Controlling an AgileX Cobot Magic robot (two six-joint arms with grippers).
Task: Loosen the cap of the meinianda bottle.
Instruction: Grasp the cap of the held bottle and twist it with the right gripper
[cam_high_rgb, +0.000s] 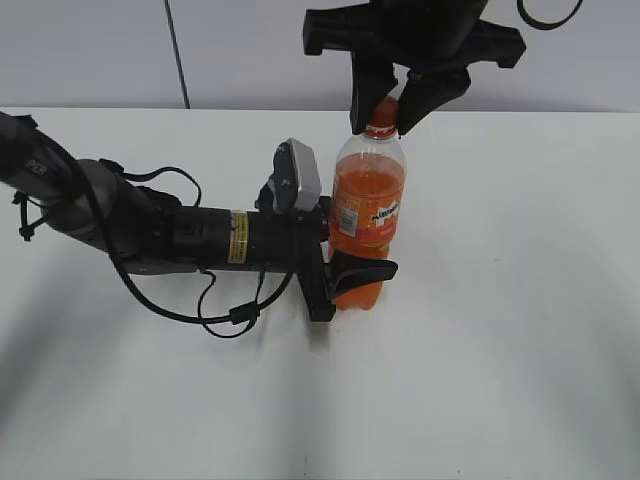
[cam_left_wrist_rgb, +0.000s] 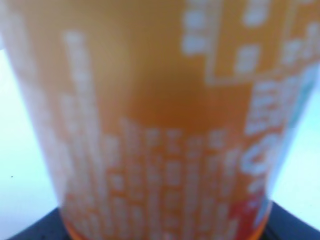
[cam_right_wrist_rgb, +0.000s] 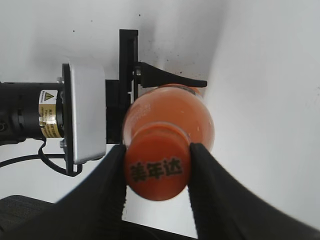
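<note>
The meinianda bottle (cam_high_rgb: 368, 215) stands upright on the white table, clear plastic with orange drink and an orange label. My left gripper (cam_high_rgb: 345, 270) is shut on its lower body from the left; the left wrist view is filled by the blurred label (cam_left_wrist_rgb: 160, 125). My right gripper (cam_high_rgb: 390, 110) comes down from above and is shut on the orange cap (cam_high_rgb: 384, 107). In the right wrist view the cap (cam_right_wrist_rgb: 157, 167), with dark print on top, sits squeezed between the two black fingers (cam_right_wrist_rgb: 156, 170), the bottle (cam_right_wrist_rgb: 195, 120) below it.
The left arm (cam_high_rgb: 150, 225) lies low across the table's left half, with a loose black cable (cam_high_rgb: 235, 315) looped in front of it. The white table (cam_high_rgb: 500, 350) extends to the right and front. A grey wall stands behind.
</note>
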